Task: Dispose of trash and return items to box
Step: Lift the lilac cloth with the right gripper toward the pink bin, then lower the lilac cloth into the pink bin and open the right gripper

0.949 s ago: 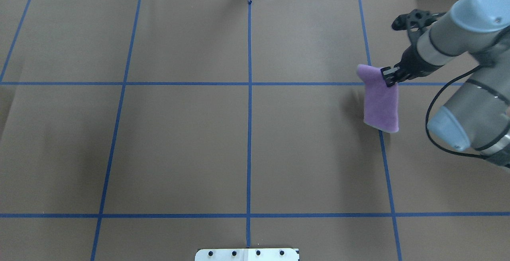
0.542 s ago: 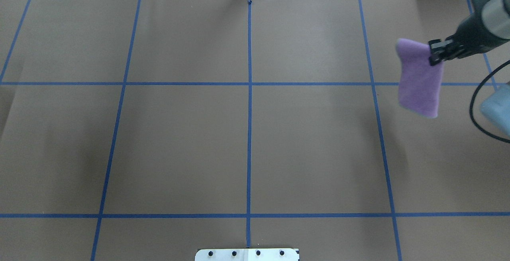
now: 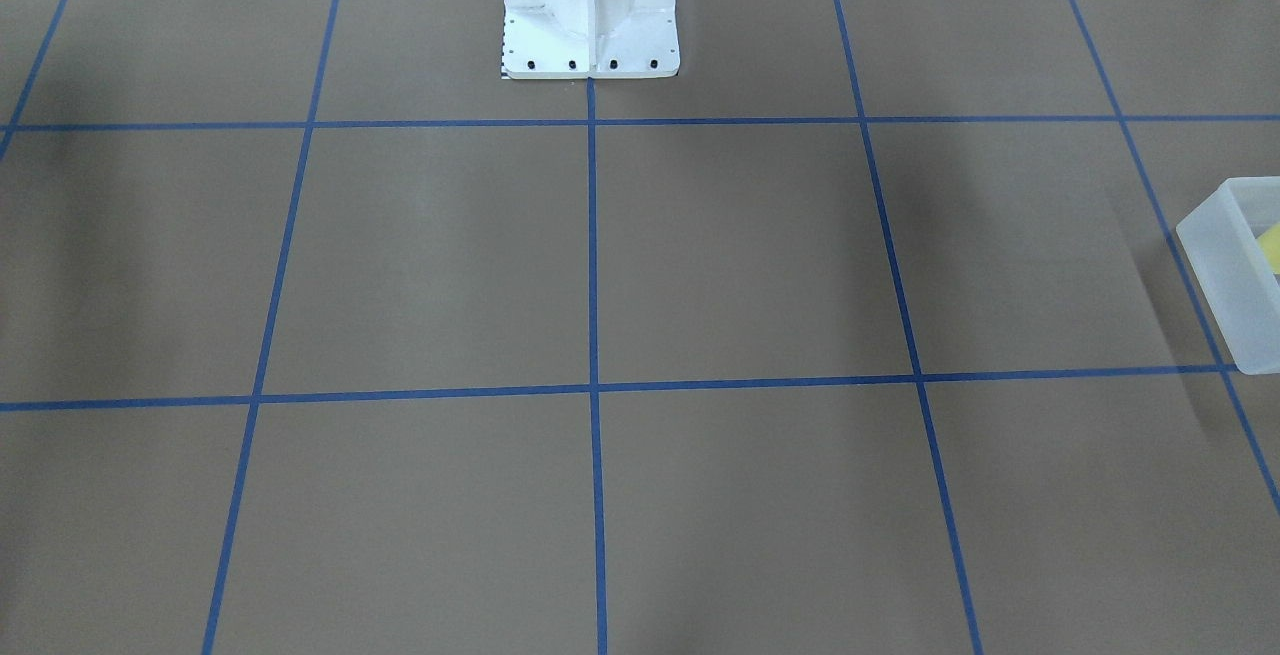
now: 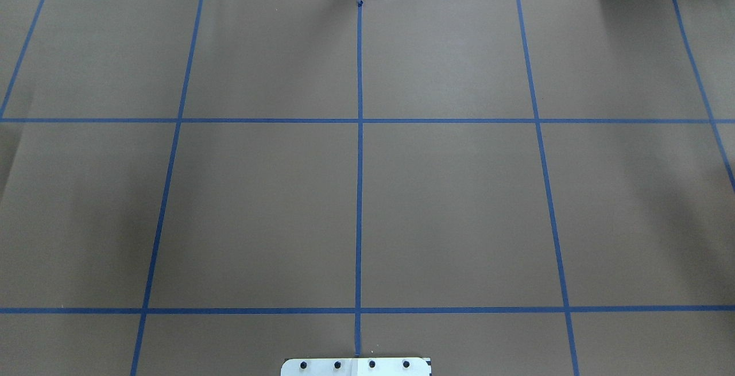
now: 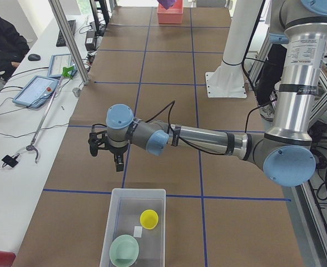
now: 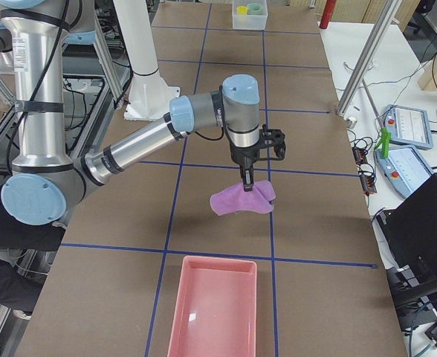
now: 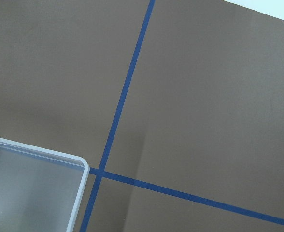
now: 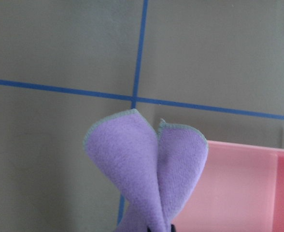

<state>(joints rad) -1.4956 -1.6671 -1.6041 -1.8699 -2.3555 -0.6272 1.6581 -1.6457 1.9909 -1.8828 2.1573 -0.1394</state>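
Overhead view: just the brown desk (image 4: 448, 204) and its blue tape grid (image 4: 359, 120). Front-facing view adds one thing, a corner of the clear box (image 3: 1225, 265) at the right edge.

Exterior left view has the whole box at bottom centre. Inside it are a yellow cup (image 5: 149, 218), a green bowl (image 5: 124, 250) and a small white scrap (image 5: 138, 231). The left pincer (image 5: 105, 146) hangs mid-frame, left of centre, near the box's far rim, pointing down. Cannot tell if it is released or clenched. Left wrist view catches only the box corner, lower left.

Exterior right view is the one that places the purple cloth (image 6: 241, 199). It is mid-frame, off the desk, dangling from the right pincer (image 6: 247, 178), with the pink tray (image 6: 215, 305) at bottom centre below it in the frame.

Right wrist view gives the close look. The cloth sits lower middle as two rounded fuzzy flaps with a grey stitched edge. They are pinched together at the bottom edge, where a dark sliver of the pincer is clamped on them. The tray is lower right, partly behind the cloth.
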